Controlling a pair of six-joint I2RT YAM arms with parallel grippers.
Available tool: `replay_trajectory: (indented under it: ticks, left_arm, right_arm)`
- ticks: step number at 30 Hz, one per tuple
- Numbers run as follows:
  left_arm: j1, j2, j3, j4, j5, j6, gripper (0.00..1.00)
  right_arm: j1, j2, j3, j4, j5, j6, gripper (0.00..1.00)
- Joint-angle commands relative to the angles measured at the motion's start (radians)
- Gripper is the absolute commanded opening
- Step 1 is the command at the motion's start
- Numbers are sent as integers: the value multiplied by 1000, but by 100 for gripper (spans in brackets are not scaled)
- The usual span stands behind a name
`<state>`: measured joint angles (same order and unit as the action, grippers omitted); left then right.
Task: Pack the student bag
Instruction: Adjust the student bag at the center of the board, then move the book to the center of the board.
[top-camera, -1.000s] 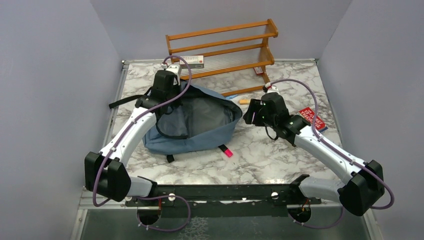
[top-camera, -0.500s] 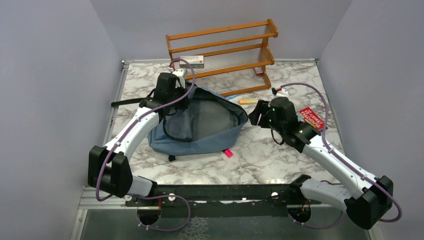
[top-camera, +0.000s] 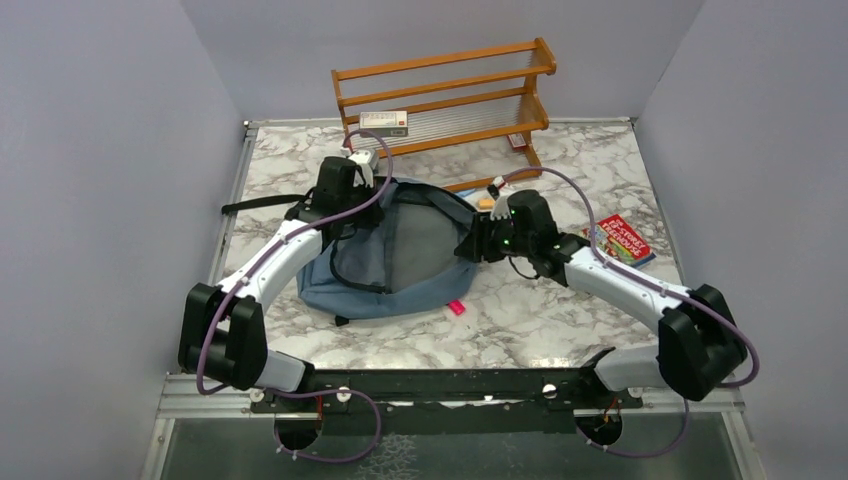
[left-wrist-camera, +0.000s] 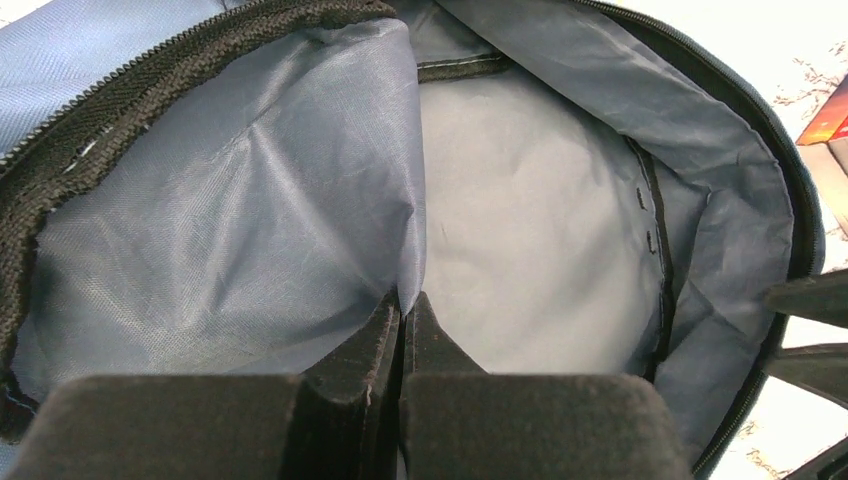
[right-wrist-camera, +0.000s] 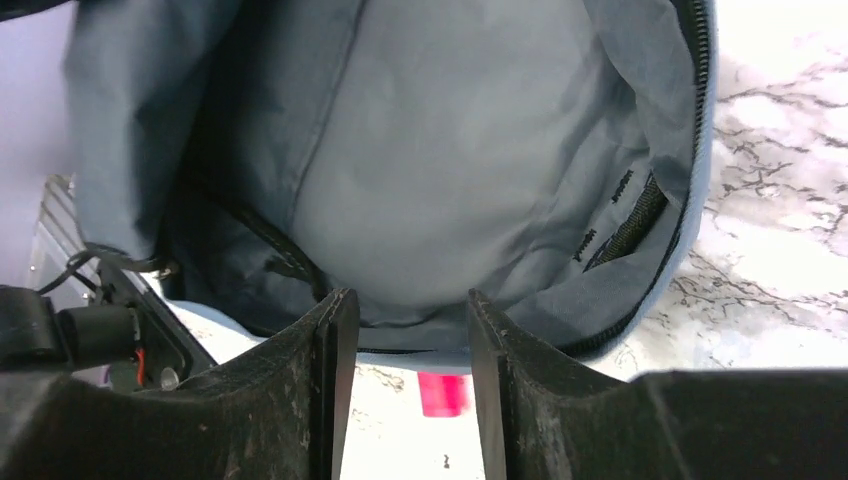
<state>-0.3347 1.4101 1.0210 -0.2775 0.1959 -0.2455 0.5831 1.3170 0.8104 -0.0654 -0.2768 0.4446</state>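
The student bag (top-camera: 395, 295) lies open at the table's middle, dusty blue outside with grey lining (left-wrist-camera: 530, 220) inside. My left gripper (top-camera: 338, 222) is at its left rim. In the left wrist view that gripper (left-wrist-camera: 405, 305) is shut on a fold of the lining and holds the flap up. My right gripper (top-camera: 470, 246) is at the bag's right rim. In the right wrist view it (right-wrist-camera: 405, 305) is open, and the bag's zipper edge (right-wrist-camera: 640, 300) runs just past its fingertips. The bag's inside (right-wrist-camera: 440, 150) holds nothing that I can see.
A wooden rack (top-camera: 445, 95) stands at the back with a small box (top-camera: 383, 122) on it. A red book (top-camera: 625, 240) lies to the right. A pink marker (top-camera: 456, 306) lies by the bag's near edge and an orange item (top-camera: 487, 203) behind it. A black strap (top-camera: 255, 205) trails left.
My right arm has swung left from near the red book to the bag's right rim, and its jaws have narrowed. My left gripper has lowered the flap and moved it slightly to the front right, with the opening no wider.
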Motion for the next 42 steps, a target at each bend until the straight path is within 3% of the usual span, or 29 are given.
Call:
replay_trajectory:
  ticks: [1, 7, 13, 19, 23, 28, 35, 42]
  left_arm:
    - [0, -15, -60, 44, -50, -15, 0]
    - [0, -17, -134, 30, -150, -80, 0]
    - [0, -23, -150, 24, -207, -149, 1]
    - [0, -59, -101, 46, -130, -144, 33]
    - [0, -75, -47, 33, -87, -121, 46]
    - [0, -93, 0, 33, -32, -110, 54]
    - [0, -81, 32, 47, 15, -101, 57]
    - [-2, -73, 58, 75, 69, -118, 58]
  right_arm:
    - [-2, 72, -10, 67, 39, 19, 47]
    - [-2, 100, -66, 7, 187, 59, 46]
    - [-2, 56, -100, 48, 107, 57, 46]
    - [-2, -44, -67, 38, 65, 33, 48]
    - [-2, -115, -39, -23, 163, 42, 52]
    - [-2, -196, -13, -131, 379, 86, 58]
    - [-2, -217, 33, -264, 576, 133, 64]
    - [-22, -151, 91, -352, 667, 159, 76]
